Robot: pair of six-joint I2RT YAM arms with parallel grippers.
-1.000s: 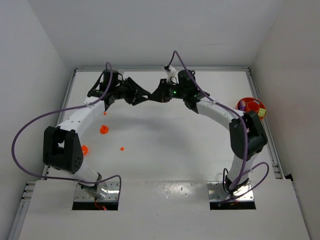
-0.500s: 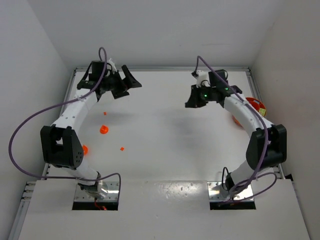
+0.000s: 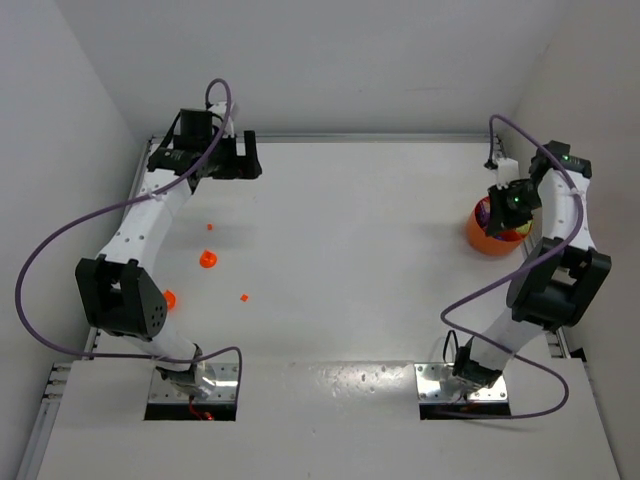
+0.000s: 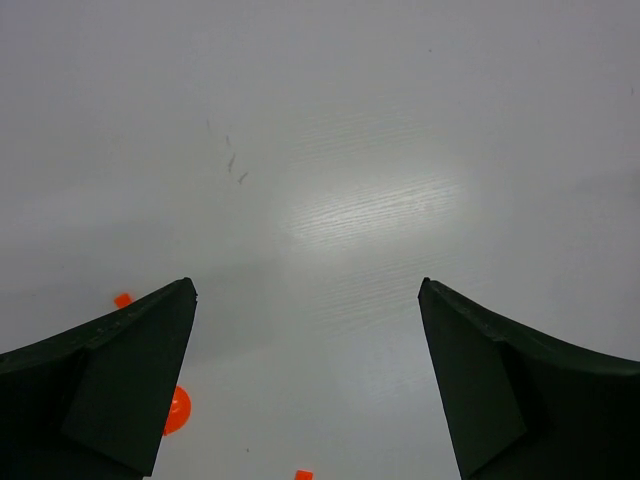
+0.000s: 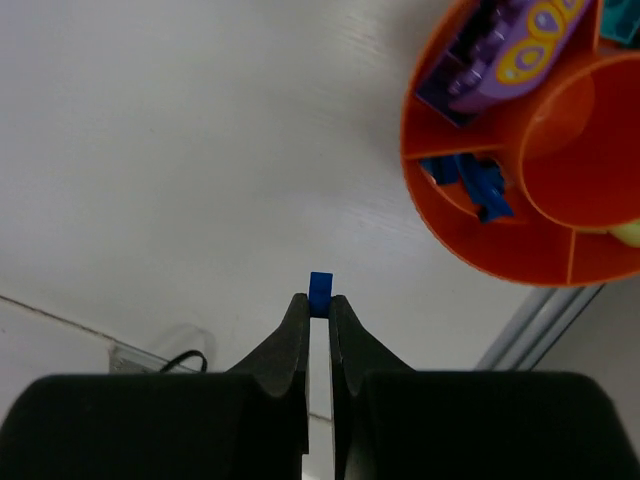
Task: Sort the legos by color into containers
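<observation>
My right gripper (image 5: 319,303) is shut on a tiny blue lego (image 5: 320,285), held above the table just left of the orange bowl (image 5: 480,240). The bowl holds purple legos (image 5: 500,50) and several blue legos (image 5: 478,182). From above, the right gripper (image 3: 498,210) hovers at the bowl's (image 3: 482,240) left side. My left gripper (image 3: 246,158) is open and empty at the far left back of the table. An orange-red lego (image 3: 244,297) and a smaller one (image 3: 209,226) lie on the left. The left wrist view shows my open left gripper (image 4: 306,290) over bare table.
Two small orange cups (image 3: 208,260) (image 3: 168,298) stand at the left. The left wrist view shows an orange cup (image 4: 176,410) beside the left finger and an orange lego (image 4: 303,475) at the bottom edge. Lime (image 5: 626,232) and teal (image 5: 622,20) legos show at the bowl's edge. The table's right rail (image 3: 535,290) runs close by.
Both arms have swung apart from the middle back of the table. The left went to the far left back, the right to the orange bowl.
</observation>
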